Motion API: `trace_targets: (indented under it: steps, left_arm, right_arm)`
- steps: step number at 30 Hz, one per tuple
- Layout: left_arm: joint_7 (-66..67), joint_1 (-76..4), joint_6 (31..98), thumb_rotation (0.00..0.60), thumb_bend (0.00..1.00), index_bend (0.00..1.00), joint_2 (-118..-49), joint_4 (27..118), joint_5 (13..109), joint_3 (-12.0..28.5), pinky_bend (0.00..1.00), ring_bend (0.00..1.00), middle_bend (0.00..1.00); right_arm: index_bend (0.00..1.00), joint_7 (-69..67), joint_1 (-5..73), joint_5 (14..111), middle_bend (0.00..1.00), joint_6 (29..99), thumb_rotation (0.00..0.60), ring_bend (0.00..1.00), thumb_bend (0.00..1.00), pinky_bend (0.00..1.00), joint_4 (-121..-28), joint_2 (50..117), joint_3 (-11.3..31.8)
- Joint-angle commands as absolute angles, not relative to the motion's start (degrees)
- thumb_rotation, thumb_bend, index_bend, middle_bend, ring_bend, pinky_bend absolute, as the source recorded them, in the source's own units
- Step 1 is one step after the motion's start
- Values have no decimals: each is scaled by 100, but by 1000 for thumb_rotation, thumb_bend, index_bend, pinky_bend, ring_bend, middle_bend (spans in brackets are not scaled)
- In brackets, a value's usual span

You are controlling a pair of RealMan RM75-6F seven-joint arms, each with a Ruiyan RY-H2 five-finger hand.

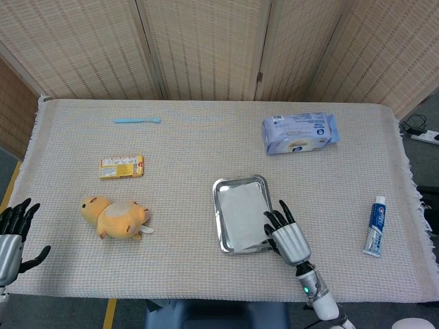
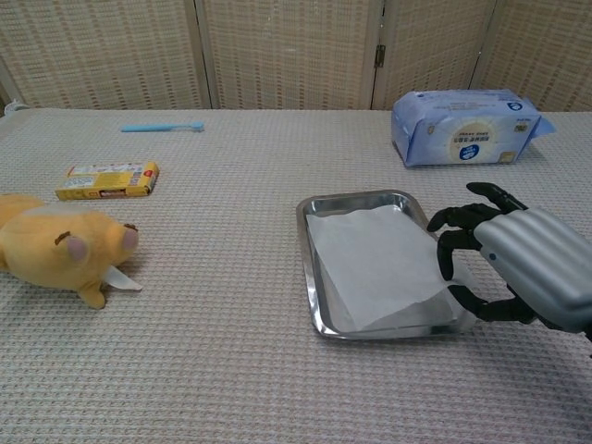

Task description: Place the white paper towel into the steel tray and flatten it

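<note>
The steel tray lies right of the table's middle, near the front. The white paper towel rests inside it, mostly flat, with its near right corner raised over the rim. My right hand sits at the tray's right near corner. Its fingertips and thumb close on that raised corner of the towel. My left hand hovers at the table's front left edge with its fingers spread and nothing in it; only the head view shows it.
A yellow plush toy lies left of the tray. Further back are a yellow packet, a blue toothbrush and a wet-wipes pack. A toothpaste tube lies at the right.
</note>
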State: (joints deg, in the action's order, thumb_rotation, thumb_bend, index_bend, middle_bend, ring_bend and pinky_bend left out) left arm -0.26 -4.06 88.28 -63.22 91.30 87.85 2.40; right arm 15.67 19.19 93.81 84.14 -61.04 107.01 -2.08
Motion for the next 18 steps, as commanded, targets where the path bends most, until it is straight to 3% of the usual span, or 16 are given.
trace_targets:
  steps: [1,18]
  left_arm:
    - [-40,-401,8841,600,322,21,-6312,9141,8800,237,0,0,19]
    - [-88,-384,8877,600,323,23,-6284,9160,8837,231,0,0,19]
  right_arm:
    - [654,1667,1908,9356,283,8344,600,235,548,0,-6149,10786,-171]
    - [654,1798,1920,9331,282,8146,600,230,547,0,-6059,11004,-42]
